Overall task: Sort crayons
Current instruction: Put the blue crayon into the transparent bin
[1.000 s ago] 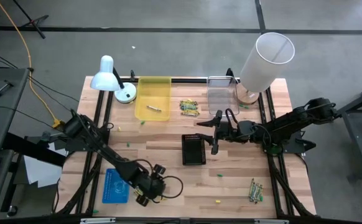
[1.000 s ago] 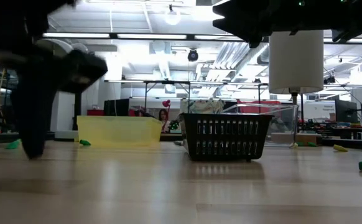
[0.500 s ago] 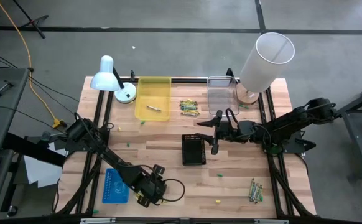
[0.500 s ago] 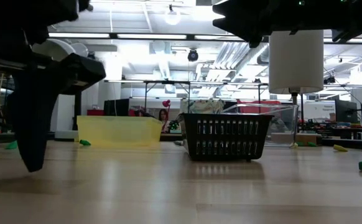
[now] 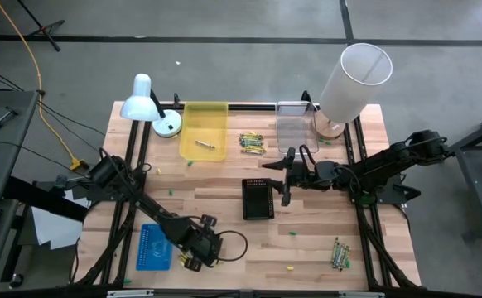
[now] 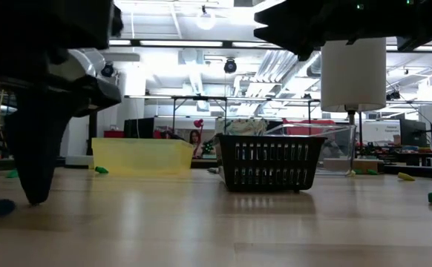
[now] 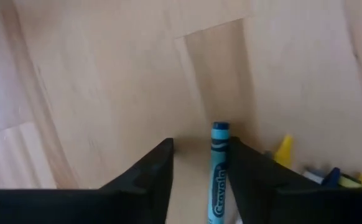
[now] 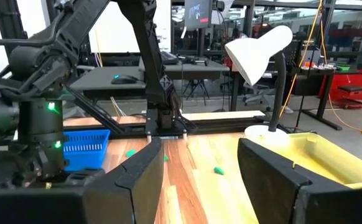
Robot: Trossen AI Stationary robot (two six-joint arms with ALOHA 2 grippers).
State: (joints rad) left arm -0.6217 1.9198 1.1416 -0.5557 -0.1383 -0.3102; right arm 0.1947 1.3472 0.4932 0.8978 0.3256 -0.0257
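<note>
Tabletop [image 5: 307,248], left gripper [image 5: 193,259] lowered, narrowing

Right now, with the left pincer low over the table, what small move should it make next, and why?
Probably finish closing the left pincer: a blue crayon lies between its two fingers on the table, and the gap looks wider than the crayon.

Overhead feed evenly lit for me, worktop [image 5: 224,207] bright, shadows soft and short, no hot spots. Low feed backlit: ceiling strip lights [image 6: 201,43] glare behind, left gripper [image 6: 34,148] reads as black silhouette, blurred, too close for focus; wood near lens soft with pale sheen. Left wrist feed warm, bright, blue crayon [image 7: 219,168] sharp enough to read label, boards beyond slightly soft. Right wrist feed: own fingers [image 8: 137,180] dark and defocused, white desk lamp [image 8: 259,50] bright, room beyond clear.
</note>
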